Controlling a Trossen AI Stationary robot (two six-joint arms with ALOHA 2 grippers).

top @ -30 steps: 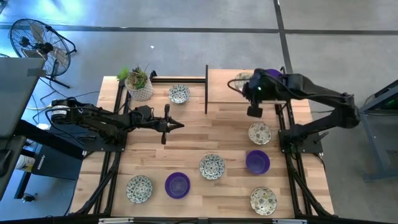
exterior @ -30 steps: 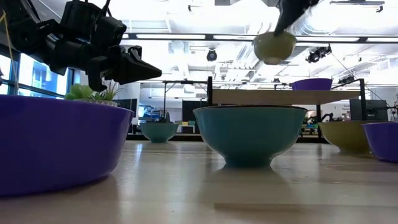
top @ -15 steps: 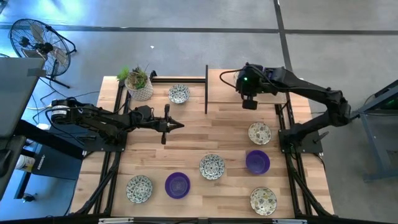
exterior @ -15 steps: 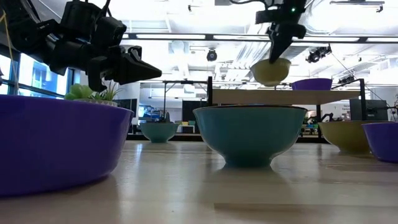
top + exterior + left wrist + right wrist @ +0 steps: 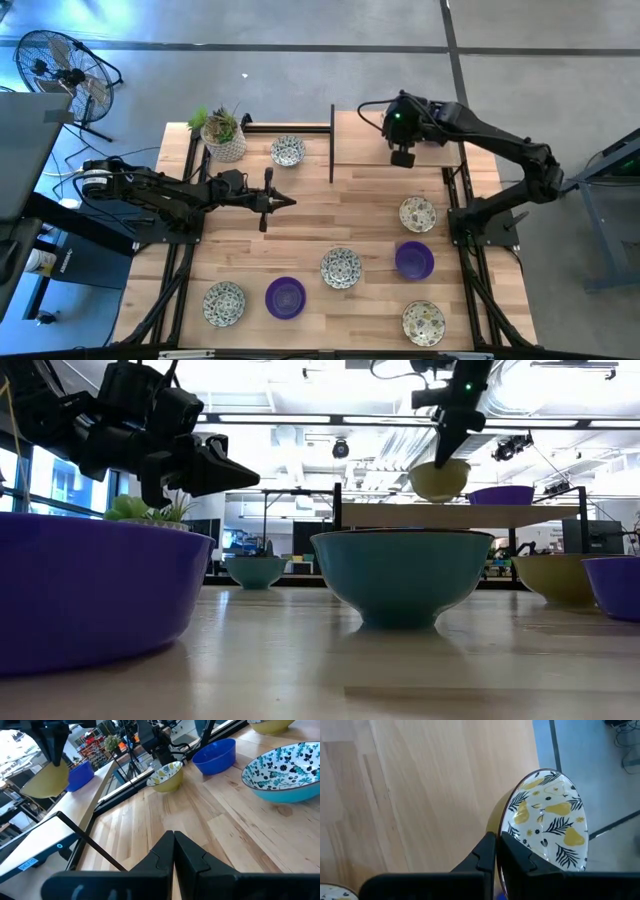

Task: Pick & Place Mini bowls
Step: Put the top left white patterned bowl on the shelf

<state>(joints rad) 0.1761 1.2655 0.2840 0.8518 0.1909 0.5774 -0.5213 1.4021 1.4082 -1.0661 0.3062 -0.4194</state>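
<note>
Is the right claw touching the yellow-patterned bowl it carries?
Touching. The right wrist view shows the right claw pinching the rim of the yellow-patterned bowl; the low view shows that bowl hanging from it.

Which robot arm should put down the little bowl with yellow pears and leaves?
The right one, probably. The right gripper is already shut on the rim of the pear-patterned white mini bowl, holding it above the raised wooden shelf. The left gripper waits shut over the middle of the table, holding nothing.

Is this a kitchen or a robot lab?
Probably a robot lab or workshop. Two dark arms are mounted at a wooden table, a floor fan stands on bare concrete, and ceiling strip lights hang overhead.
</note>
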